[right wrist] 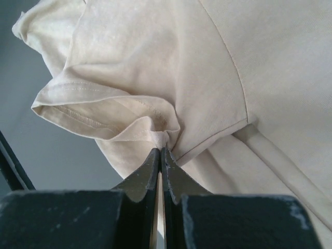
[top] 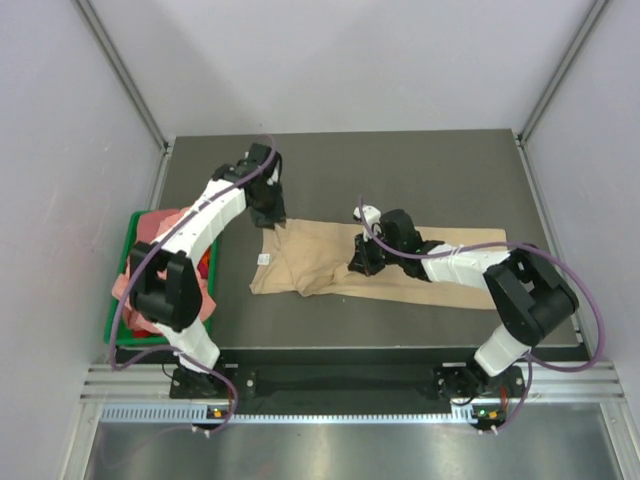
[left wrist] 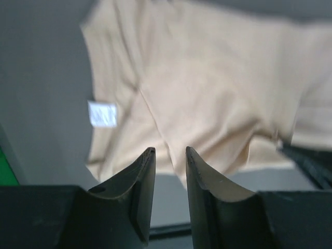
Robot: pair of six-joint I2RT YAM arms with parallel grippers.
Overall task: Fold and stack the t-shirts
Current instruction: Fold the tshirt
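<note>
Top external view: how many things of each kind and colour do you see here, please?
tan t-shirt: 1
pink cloth pile: 1 (the shirts in it cannot be counted)
green bin: 1
left gripper and right gripper: 2
Total: 5

Top view light: bright and even, from overhead; the pale walls are nearly washed out.
Shadows: soft and faint, pooling under the arms on the dark grey tabletop (top: 400, 170).
Glare: dull sheen on the brushed steel ledge (top: 330, 450) at 6 o'clock.
Left wrist view: blurred; the plain tan cloth t-shirt (left wrist: 207, 93) is smeared and its small white neck label (left wrist: 102, 114) at 9 o'clock unreadable; the left gripper (left wrist: 167, 151) at 6 o'clock is sharper.
Right wrist view: hem stitching crisp at centre; the right gripper (right wrist: 160, 151) at 6 o'clock slightly soft; cloth brightest toward 2 o'clock.
</note>
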